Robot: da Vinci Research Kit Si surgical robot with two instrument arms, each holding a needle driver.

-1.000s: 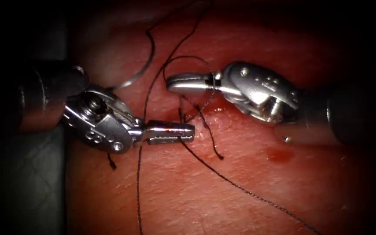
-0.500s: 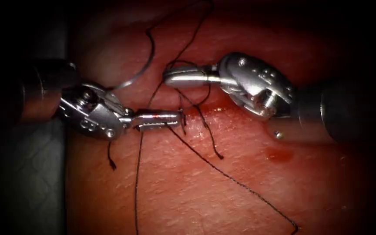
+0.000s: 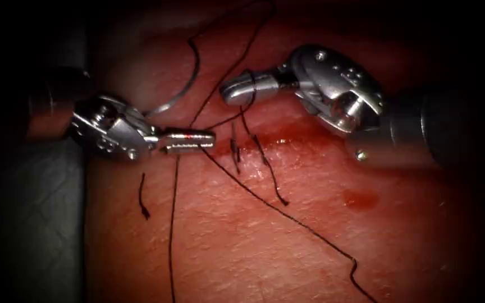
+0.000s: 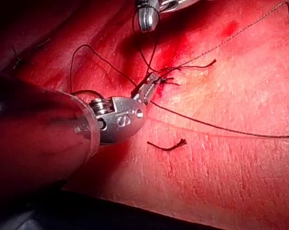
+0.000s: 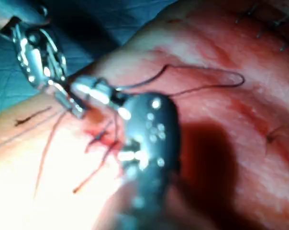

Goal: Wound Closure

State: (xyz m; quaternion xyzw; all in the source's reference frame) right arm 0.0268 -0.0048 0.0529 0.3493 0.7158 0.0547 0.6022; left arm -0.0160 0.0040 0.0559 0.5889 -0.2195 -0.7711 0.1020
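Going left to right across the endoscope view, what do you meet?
Left arm's silver pincer, shut on the thin dark thread → short dark stitch ends at the cut → right arm's silver pincer, shut, thread looped around it → small red fluid spot on the pink tissue.

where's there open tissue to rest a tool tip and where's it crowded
Free: the bare tissue between the vertical thread and the long diagonal strand. Also right of that strand, below the red fluid. Crowded: between the left tool, shut on thread, and the right tool, wrapped by thread loops, near the cut ends.
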